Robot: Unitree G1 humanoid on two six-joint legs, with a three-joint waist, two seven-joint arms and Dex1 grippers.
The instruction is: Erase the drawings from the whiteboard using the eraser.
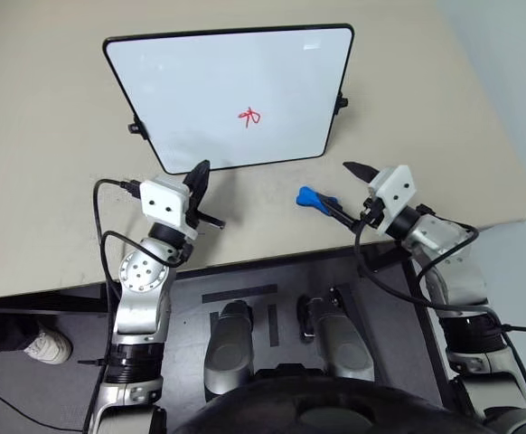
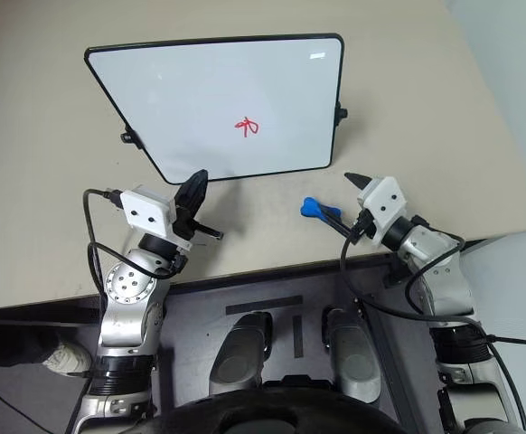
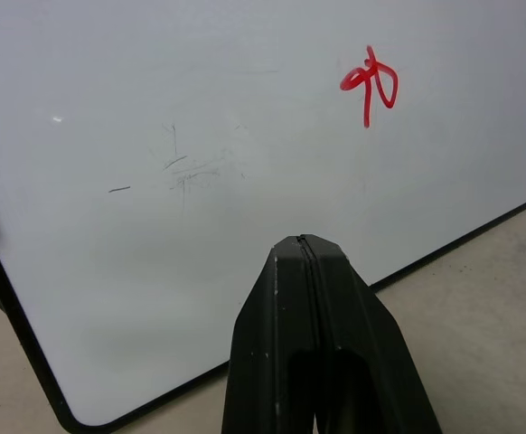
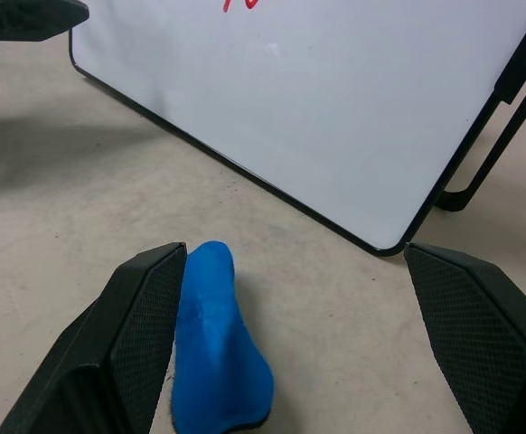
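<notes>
A: Right hand spread wide, blue eraser lying on the surface against one finger; left hand pressed together.

B: Centre before closing. The red drawings wait mid-whiteboard.

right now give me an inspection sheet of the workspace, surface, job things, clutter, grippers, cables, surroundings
surface: beige table, bare around the job's things
whiteboard: propped tilted on its black stand, faint grey smudges in the left wrist view
drawings: small red scribble, not erased
eraser: blue, lying on the table in front of the board's right corner
clutter: nothing seen
left gripper: fingers shut, empty, pointing at the board's lower edge
right gripper: open around the eraser, one finger beside it, not clamped
cables: black cables looping along both forearms
surroundings: dark floor, a person's shoe at the left
</notes>
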